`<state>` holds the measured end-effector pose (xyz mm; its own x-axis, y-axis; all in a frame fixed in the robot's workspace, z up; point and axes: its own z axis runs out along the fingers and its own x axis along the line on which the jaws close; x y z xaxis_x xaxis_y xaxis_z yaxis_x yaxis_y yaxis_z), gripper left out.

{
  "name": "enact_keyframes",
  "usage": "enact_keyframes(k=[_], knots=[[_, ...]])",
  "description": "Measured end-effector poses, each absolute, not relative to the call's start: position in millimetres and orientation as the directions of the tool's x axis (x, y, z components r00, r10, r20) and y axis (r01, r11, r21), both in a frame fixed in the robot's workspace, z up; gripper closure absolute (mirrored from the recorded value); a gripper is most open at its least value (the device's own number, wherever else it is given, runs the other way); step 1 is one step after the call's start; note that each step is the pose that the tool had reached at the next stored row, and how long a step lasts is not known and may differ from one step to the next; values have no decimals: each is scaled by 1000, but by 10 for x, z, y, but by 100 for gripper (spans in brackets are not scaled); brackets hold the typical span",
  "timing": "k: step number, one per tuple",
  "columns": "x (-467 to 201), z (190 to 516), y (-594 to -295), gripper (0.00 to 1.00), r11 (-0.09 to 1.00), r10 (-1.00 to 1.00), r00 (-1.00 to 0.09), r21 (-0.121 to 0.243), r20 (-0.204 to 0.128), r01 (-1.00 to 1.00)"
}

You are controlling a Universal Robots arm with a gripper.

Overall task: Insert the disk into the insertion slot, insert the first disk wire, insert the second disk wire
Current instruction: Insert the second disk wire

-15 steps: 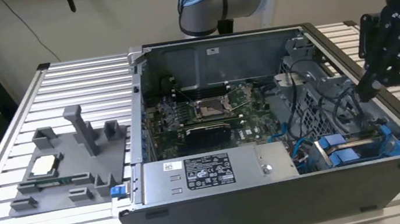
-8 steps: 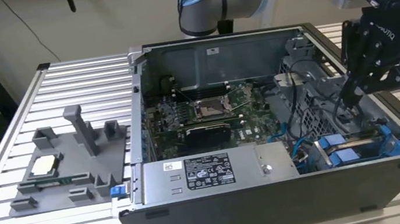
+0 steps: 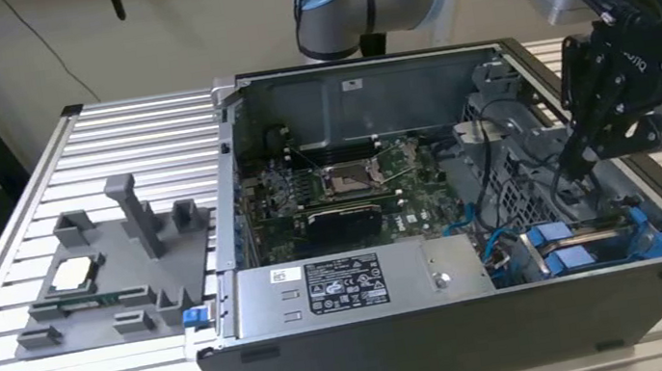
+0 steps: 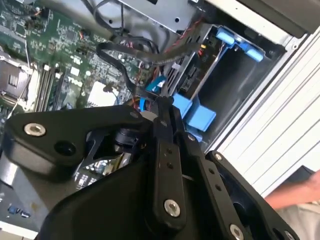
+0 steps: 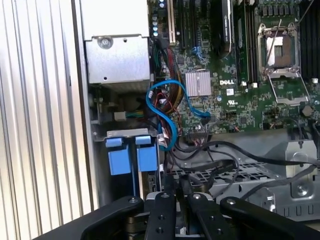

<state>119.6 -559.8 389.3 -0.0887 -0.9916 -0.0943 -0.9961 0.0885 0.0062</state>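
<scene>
We see the gripper point(image 3: 573, 169) reaching down inside the computer case point(image 3: 457, 343), fingers drawn together at the tips. In both wrist views they look closed, but we can't tell whether a wire is pinched between them. The disk point(image 5: 132, 159) sits just beside the fingertips w/ its blue handles up. We judge it's already seated in the slot point(image 5: 240, 172), whose perforated wall lies right by the tips on the other side.

Risks, as we judge them:
- The black wires point(image 5: 215, 160) cross close in front of the fingertips. Any sideways drag could snag one and tug its plug or shift the disk.
- The blue wire point(image 5: 167, 107) loops just past the disk handles, between fingers and circuit board point(image 5: 235, 100). Catching the loop could bend it sharply or pull its far end off the board.
- If a plug meets its socket tilted, pushing could bend pins or skid the tips onto the sheet metal.
- Little room around the fingers, so the linkage could knock the bay edge.
</scene>
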Motion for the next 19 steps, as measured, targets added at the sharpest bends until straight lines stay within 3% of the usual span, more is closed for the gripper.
enact_keyframes(k=[14, 19], knots=[[1191, 3673, -5713, 84, 88, -991, -86, -14, -104, -996], [1191, 3636, -5715, 84, 88, -990, -82, -52, -111, -995]])
